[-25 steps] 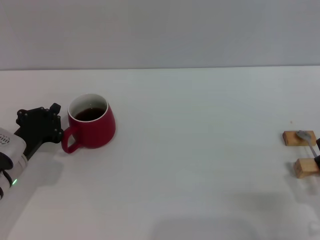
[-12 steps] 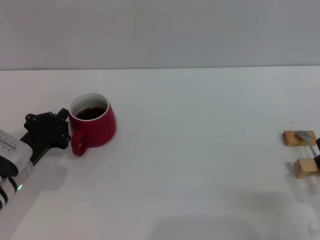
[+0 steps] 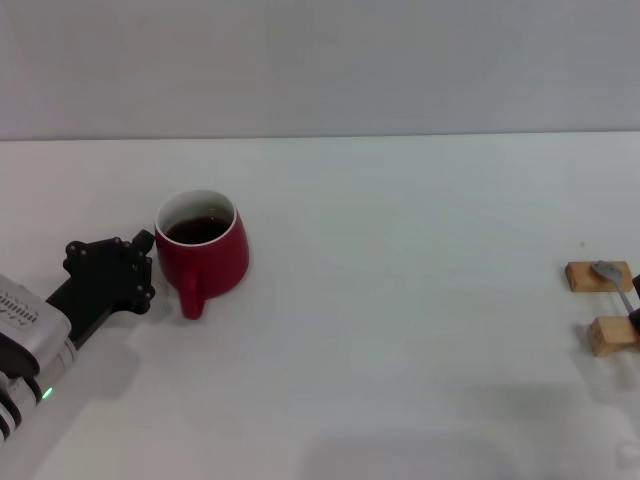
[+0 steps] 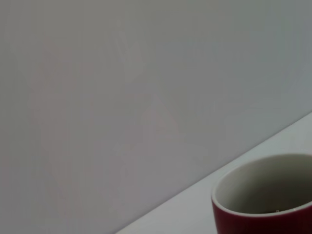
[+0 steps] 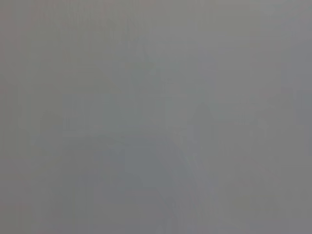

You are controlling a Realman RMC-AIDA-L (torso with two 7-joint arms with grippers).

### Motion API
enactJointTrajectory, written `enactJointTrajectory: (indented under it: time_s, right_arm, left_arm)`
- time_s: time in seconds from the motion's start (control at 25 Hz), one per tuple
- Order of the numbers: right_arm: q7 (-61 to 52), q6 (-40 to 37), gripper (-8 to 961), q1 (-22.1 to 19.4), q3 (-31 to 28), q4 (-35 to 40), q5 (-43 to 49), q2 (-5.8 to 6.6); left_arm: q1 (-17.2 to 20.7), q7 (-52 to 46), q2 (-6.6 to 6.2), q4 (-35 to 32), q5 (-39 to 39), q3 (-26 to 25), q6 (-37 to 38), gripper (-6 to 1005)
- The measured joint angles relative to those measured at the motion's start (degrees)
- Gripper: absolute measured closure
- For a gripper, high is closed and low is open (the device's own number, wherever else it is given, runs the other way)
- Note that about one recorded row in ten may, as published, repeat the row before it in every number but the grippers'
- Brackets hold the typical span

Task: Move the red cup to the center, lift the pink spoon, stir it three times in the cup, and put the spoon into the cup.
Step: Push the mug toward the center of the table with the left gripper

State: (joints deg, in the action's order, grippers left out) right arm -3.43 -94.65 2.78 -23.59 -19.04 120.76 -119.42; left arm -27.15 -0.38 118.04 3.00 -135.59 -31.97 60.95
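Observation:
The red cup [image 3: 210,258] stands left of the table's middle, holding dark liquid, with its handle turned toward the front. My left gripper [image 3: 138,276] is low on the table, pressed against the cup's left side. The left wrist view shows the cup's white inside and white rim [image 4: 263,207] close by. At the far right, the spoon [image 3: 610,272] lies with its grey bowl on a wooden block and its thin handle running toward the picture's edge. The right gripper is out of view.
Two small tan wooden blocks [image 3: 598,277] [image 3: 611,335] sit at the right edge under the spoon. A grey wall rises behind the white table [image 3: 400,250]. The right wrist view shows only plain grey.
My left gripper has moved right, and the cup has slid right with it. The cup has also turned, so its handle has swung from the left to the front.

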Motion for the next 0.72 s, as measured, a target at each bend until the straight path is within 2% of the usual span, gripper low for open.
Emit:
enactJointTrajectory:
  time_s: [0.4,0.72]
  right_arm:
    - [0.0,-0.2,260,0.2,0.2,0.1,0.0,-0.02]
    - [0.0,-0.4,259,-0.2,0.3,-0.2,0.0,0.04]
  left_arm:
    - [0.6,0.5,-0.10,0.2,0.2,-0.1,0.1,1001]
    - [-2.3,0.6,-0.32,-2.0,0.4,-0.4,-0.4,1001]
